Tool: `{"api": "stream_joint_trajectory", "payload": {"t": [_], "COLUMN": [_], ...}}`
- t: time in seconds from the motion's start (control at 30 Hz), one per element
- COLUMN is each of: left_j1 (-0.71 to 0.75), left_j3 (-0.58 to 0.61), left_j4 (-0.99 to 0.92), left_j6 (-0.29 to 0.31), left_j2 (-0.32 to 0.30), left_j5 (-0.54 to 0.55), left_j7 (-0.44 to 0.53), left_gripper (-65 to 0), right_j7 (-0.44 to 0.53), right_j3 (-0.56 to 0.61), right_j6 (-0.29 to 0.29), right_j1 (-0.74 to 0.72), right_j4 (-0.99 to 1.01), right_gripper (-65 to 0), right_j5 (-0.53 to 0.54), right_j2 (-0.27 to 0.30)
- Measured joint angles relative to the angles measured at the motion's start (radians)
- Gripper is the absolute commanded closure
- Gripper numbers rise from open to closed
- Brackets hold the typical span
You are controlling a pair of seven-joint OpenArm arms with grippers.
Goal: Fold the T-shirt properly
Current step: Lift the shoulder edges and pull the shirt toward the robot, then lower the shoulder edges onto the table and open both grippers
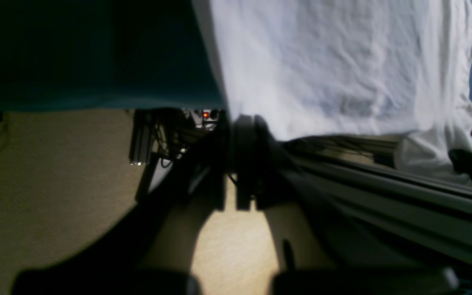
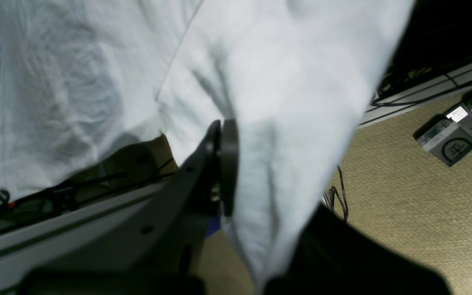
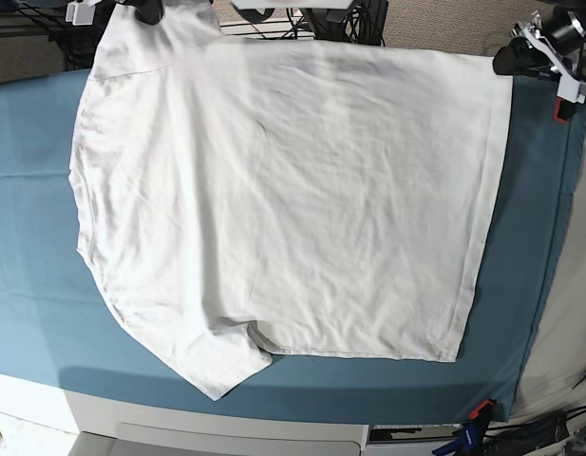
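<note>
Cloth [image 3: 27, 275]: teal, covers the table across the whole base frame; we see bare strips of it at left, right and bottom.
Shirt [image 3: 293, 199]: white, spread over most of the cloth, its far edge hanging past the table's top edge in the base frame; one sleeve lies at lower centre, the other sits at upper left.
Right gripper [image 2: 221, 164]: at the upper left of the base frame; in its wrist view the jaws are closed on a pinch of shirt near the sleeve, the fabric draping over and past them.
Left gripper [image 1: 236, 164]: at the upper right of the base frame, by the hem corner; in its wrist view the jaws look closed against the shirt's lower edge, but the frame is dark, so we cannot tell whether fabric is really caught.
Step in hand: we judge both arms hold the far edge, straightening it before the first fold.
Doing it well: we would lift both corners evenly, keep the edge taut between them, travel level, and lay it back down flat without dragging the cloth.
Writing: grey boxes [image 2: 449, 141] on the floor at right of the right wrist view bear a round mark and small print; we cannot read it.
</note>
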State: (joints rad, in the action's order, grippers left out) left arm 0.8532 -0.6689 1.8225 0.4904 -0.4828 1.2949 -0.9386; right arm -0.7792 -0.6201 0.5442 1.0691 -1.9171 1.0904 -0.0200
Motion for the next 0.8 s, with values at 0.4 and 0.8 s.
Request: {"api": "stream_joint_trajectory", "payload": {"t": [0.4, 0.8], "left_j1": [0.032, -0.112], "left_j3": [0.000, 0.001], "left_j4": [0.000, 0.049], "left_j6": [0.000, -0.007], "left_j2": [0.000, 0.000], "left_j5": [0.000, -0.074], "left_j7": [-0.008, 0.030], "left_gripper": [0.0, 0.0], "right_j7": [-0.041, -0.032], "right_j3": [-0.128, -0.132], "right_j6": [0.004, 0.079], "right_j1": [0.022, -0.274], "right_j4": [-0.001, 0.000], "right_gripper": [0.0, 0.0], "right_j5": [0.104, -0.003], "right_j2": [0.000, -0.032]}}
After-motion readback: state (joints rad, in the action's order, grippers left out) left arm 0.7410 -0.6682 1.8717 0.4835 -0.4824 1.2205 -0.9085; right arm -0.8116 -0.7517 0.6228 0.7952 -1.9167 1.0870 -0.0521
